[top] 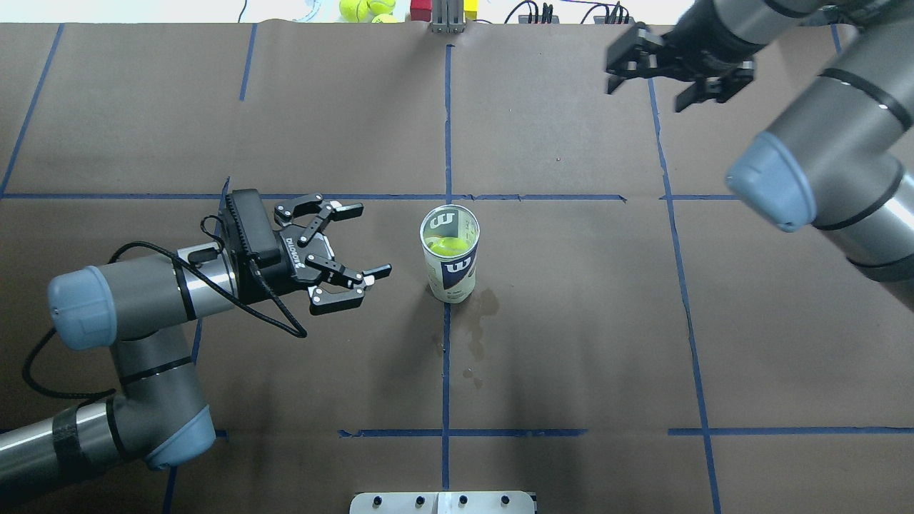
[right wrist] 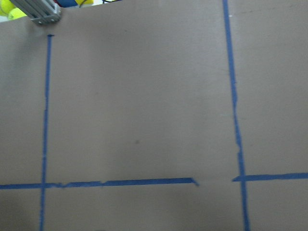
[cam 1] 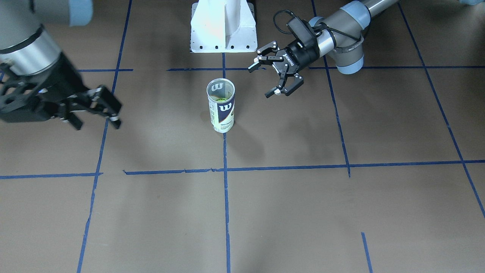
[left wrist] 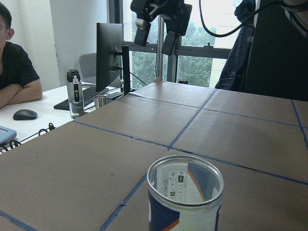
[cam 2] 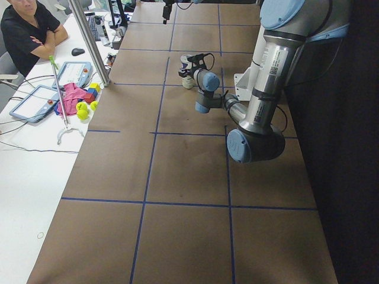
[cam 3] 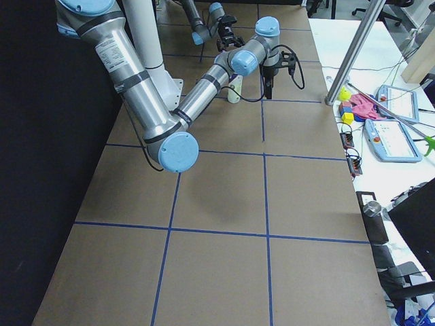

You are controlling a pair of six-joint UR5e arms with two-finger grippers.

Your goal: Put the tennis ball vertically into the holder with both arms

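The holder (top: pixel 451 265), a clear can with a navy Wilson label, stands upright at the table's centre, and it shows in the front view (cam 1: pixel 221 113) too. The tennis ball (top: pixel 448 246) sits inside it, seen through the open top. My left gripper (top: pixel 368 240) is open and empty, level with the can and a short way to its left, jaws pointing at it. My right gripper (top: pixel 646 96) is open and empty, raised high over the far right of the table. The left wrist view shows the can's open rim (left wrist: pixel 185 173) and the right gripper (left wrist: pixel 155 42) far behind.
The white pedestal base (cam 1: pixel 223 28) stands at the robot's side of the table. Spare tennis balls (top: pixel 364 8) and coloured blocks lie beyond the far edge. A stain (top: pixel 475 343) marks the paper beside the can. An operator (cam 2: pixel 26 29) sits at the side desk.
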